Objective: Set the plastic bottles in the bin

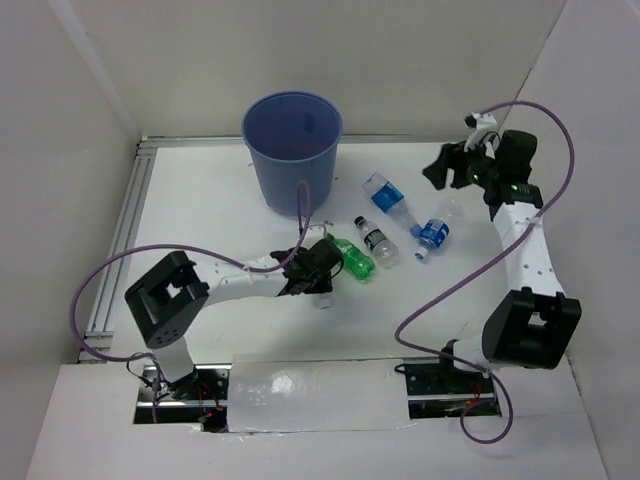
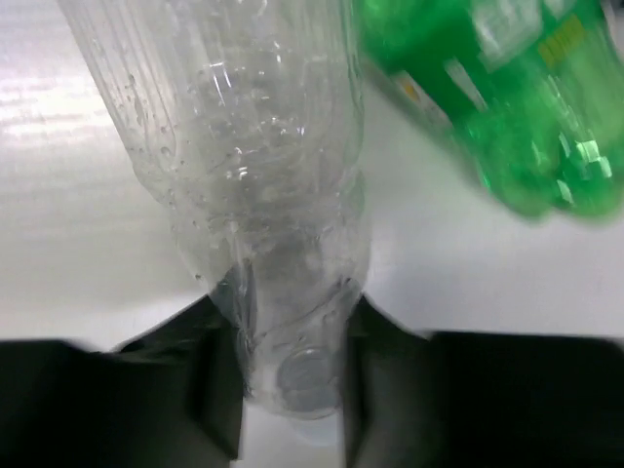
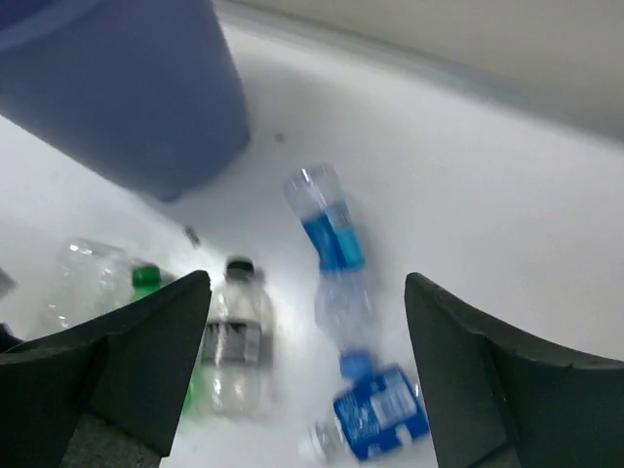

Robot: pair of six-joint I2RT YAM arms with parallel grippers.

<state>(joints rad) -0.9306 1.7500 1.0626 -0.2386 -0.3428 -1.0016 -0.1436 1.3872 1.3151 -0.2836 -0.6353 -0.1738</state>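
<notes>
The left gripper [image 2: 288, 390] was closed narrowly on a clear bottle [image 2: 273, 195], its two black fingers [image 2: 219, 390] pressed against the bottle's sides close to one end, with the rest of the bottle running up towards the wrist camera. In the top view this gripper [image 1: 316, 264] sat low over the white table [image 1: 200, 200], near the middle and on the near side of the bin [image 1: 292, 150]. A green bottle [image 1: 353, 258] lay just to its right, and the left wrist view showed the green bottle [image 2: 497, 97] close beside the held one; whether they touched could not be told.

The bin stood upright at the far middle of the table. To its right lay a blue-labelled bottle [image 1: 385, 195], a black-capped bottle [image 1: 378, 242] nearer, and another blue-labelled bottle [image 1: 432, 234] further right, all on their sides.

The right gripper [image 1: 452, 166] hung at the far right with its fingers spread wide and nothing between them. Its wrist camera looked past both fingers [image 3: 146, 351] at the bin [image 3: 127, 88], the black-capped bottle [image 3: 234, 336] and the two blue-labelled bottles [image 3: 378, 419].
</notes>
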